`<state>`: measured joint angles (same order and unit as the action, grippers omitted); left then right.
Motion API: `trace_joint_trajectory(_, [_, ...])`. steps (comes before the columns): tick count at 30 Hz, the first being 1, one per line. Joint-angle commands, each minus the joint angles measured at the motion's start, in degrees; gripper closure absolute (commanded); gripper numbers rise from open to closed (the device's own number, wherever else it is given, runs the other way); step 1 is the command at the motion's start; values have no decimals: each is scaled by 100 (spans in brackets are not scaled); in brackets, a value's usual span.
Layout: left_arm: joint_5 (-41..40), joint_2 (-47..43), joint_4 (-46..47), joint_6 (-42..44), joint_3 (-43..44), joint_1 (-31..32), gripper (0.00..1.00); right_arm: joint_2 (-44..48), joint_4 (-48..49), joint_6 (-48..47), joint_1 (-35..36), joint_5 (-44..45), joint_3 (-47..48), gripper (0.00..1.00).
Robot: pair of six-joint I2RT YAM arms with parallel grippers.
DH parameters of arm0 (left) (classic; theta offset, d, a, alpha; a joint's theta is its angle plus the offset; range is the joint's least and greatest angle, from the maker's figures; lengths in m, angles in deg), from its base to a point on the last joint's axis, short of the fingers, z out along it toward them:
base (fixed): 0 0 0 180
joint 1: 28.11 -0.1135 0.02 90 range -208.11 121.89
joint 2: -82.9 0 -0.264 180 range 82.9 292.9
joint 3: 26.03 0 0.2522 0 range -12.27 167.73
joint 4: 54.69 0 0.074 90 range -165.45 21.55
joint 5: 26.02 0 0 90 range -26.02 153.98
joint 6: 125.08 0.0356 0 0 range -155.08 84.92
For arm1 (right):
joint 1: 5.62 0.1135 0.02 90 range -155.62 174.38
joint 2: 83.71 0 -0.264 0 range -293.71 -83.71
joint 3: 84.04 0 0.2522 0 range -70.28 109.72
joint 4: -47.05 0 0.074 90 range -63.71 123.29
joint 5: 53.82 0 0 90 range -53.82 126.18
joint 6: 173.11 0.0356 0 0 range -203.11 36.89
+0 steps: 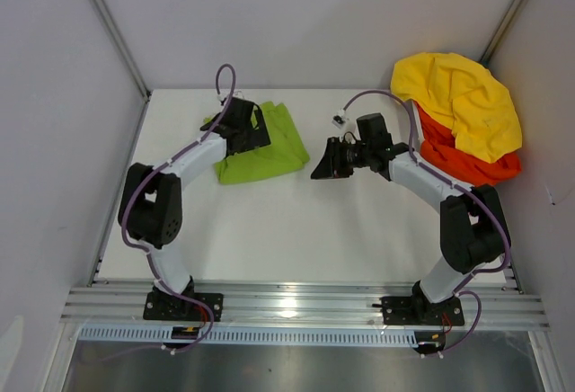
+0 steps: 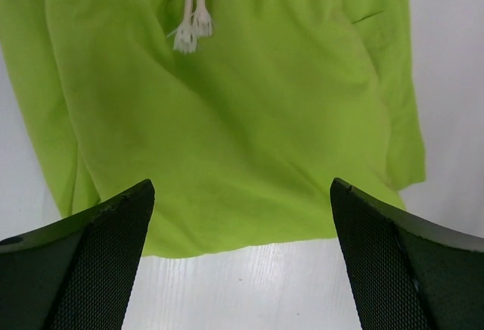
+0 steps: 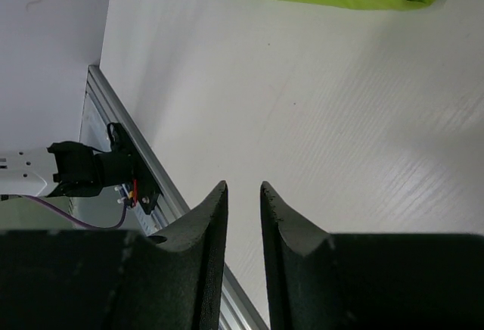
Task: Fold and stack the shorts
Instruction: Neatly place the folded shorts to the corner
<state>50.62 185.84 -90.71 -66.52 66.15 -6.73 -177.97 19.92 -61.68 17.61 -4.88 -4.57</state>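
At ten o'clock on the table (image 1: 296, 230), my left gripper (image 2: 242, 185) hangs over the green shorts (image 1: 269, 151), jaws spread wide and empty. The drawstring (image 2: 193, 20) lies at its twelve. Mid-table, my right gripper (image 3: 243, 186) points toward nine, jaws narrowed to a slit, gripping nothing. At two o'clock the orange shorts (image 1: 467, 165) lie under a yellow cloth (image 1: 463, 95).
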Motion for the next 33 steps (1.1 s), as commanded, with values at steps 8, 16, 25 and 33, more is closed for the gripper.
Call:
trace_joint_trajectory(8, [71, 1211, -155, -73, 666, 103, 1, 268, 203, 89, 7, -52, 47, 73])
trace_joint_trajectory(16, [290, 1791, -419, -29, 1080, -257, 1, -363, -113, 204, 33, 1099, 494, 67])
trace_joint_trajectory(25, [800, 1844, -244, 235, 965, -1337, 4, -1024, -26, 362, 139, 1276, 1049, 60])
trace_joint_trajectory(33, [1292, 2441, -682, 235, 2070, -2347, 3, -1033, -315, 283, 139, 1328, 1137, 59])
